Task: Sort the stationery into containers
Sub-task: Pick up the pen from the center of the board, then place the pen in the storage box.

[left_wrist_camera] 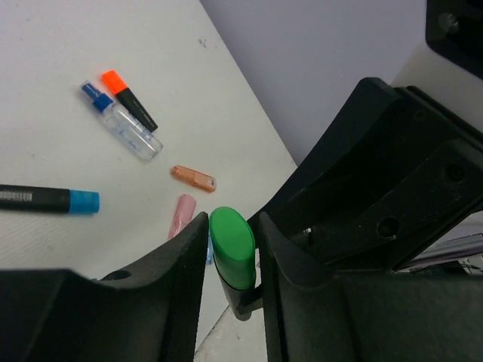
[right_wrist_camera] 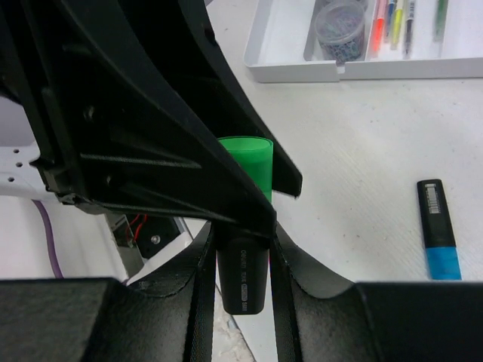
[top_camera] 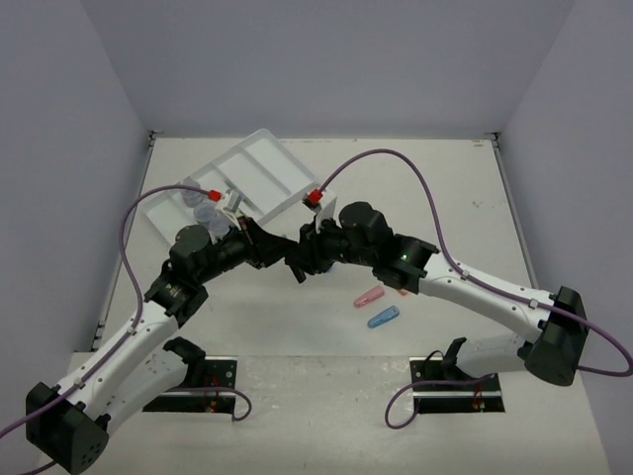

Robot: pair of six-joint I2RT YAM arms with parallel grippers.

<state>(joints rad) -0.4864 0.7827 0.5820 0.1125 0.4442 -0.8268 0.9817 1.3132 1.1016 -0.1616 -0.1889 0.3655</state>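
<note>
A black highlighter with a green cap (left_wrist_camera: 232, 245) hangs between both grippers above the middle of the table. My left gripper (left_wrist_camera: 232, 226) is closed around the green cap. My right gripper (right_wrist_camera: 241, 249) is shut on the black body (right_wrist_camera: 243, 275). In the top view the two grippers (top_camera: 282, 252) (top_camera: 297, 267) meet tip to tip and hide all but the black end of the highlighter. The white compartment tray (top_camera: 259, 168) lies at the back left, holding clear round jars (top_camera: 203, 203). Its wall (right_wrist_camera: 287, 72), a jar (right_wrist_camera: 341, 26) and thin pens (right_wrist_camera: 392, 23) show in the right wrist view.
A pink piece (top_camera: 369, 296) and a blue piece (top_camera: 384, 317) lie under the right arm. On the table below lie an orange-capped highlighter (left_wrist_camera: 130, 98), a blue-capped bottle (left_wrist_camera: 121, 121), an orange piece (left_wrist_camera: 193, 178) and a blue-capped highlighter (right_wrist_camera: 438, 230).
</note>
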